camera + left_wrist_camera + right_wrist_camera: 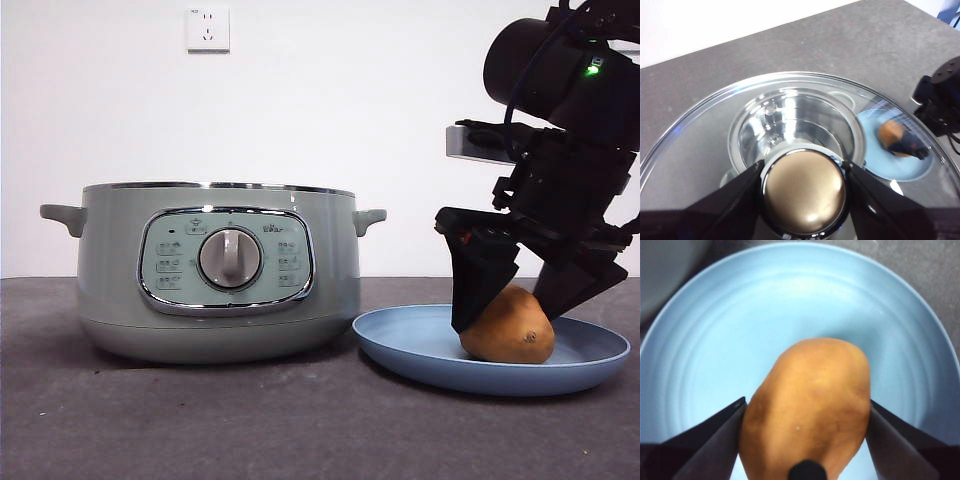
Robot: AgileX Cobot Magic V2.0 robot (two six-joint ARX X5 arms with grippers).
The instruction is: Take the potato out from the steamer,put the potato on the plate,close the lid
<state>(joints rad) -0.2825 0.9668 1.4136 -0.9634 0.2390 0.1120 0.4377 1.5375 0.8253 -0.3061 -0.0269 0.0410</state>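
Note:
The brown potato [510, 332] rests on the light-blue plate [592, 366] to the right of the sage-green steamer [110, 290], whose top stands uncovered. My right gripper [508, 318] reaches down over the plate, a jaw pressed to each side of the potato [810, 385]. The plate [790, 300] fills the right wrist view. My left gripper [804, 196] is shut on the knob [804, 190] of the glass lid [700, 130], held above the table. Through the glass I see the steamer's shiny bowl [795, 120] and the potato [890, 132]. The front view does not show the lid or the left gripper.
A white wall socket [207, 29] is on the back wall. The steamer's side handles [368, 218] stick out, the right one close to the plate's rim. Dark table surface [300, 420] stretches in front of both.

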